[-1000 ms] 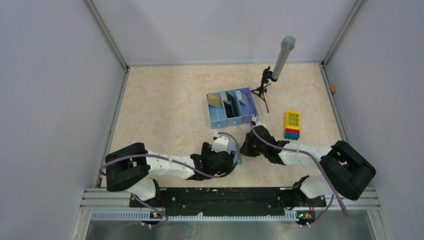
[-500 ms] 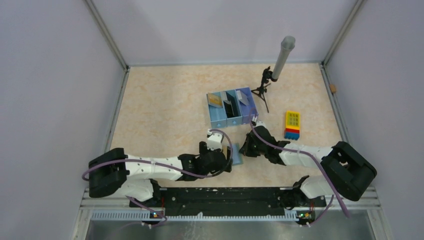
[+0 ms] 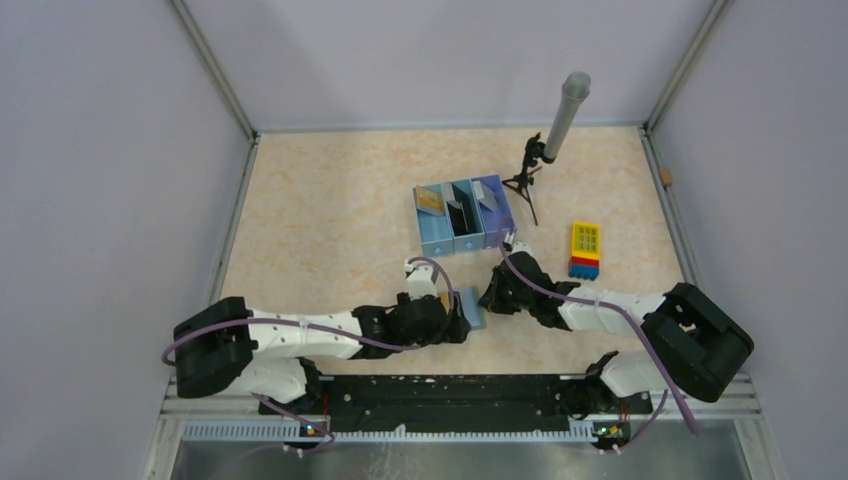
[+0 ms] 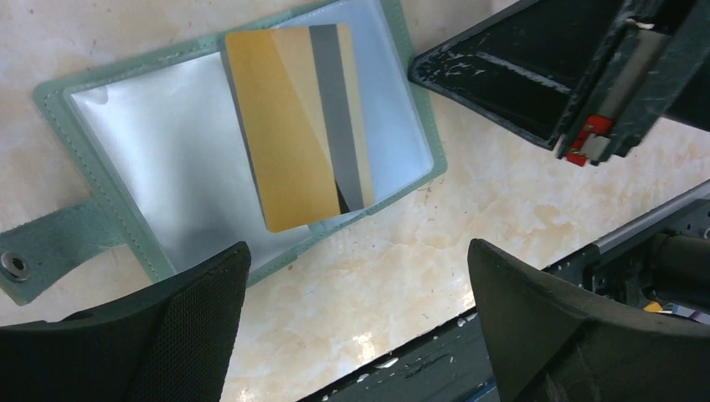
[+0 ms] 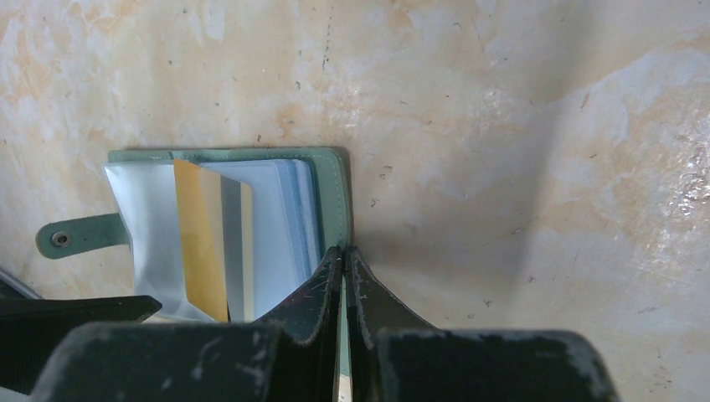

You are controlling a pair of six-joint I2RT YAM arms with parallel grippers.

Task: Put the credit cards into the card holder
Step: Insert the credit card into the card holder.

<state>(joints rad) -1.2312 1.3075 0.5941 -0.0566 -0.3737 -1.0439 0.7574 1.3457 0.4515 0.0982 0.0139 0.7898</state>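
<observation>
One gold credit card [image 4: 297, 126] lies on the open grey-green card holder [image 4: 126, 142], pinched at 3 o'clock by the right gripper [image 5: 343, 251]; the empty, wide-open left gripper [image 4: 356, 251] should tuck it in.

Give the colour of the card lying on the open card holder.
Gold card with a grey stripe; clearest in the left wrist view.

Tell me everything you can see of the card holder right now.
The card holder lies open on the table: a grey-green stitched cover, leather-like, with glossy pale-blue sleeves inside and a strap with a metal snap at one side. A gold card with a grey stripe lies tilted over one panel. The right gripper is pinched shut on the cover's edge; the open left gripper hovers above it.
</observation>
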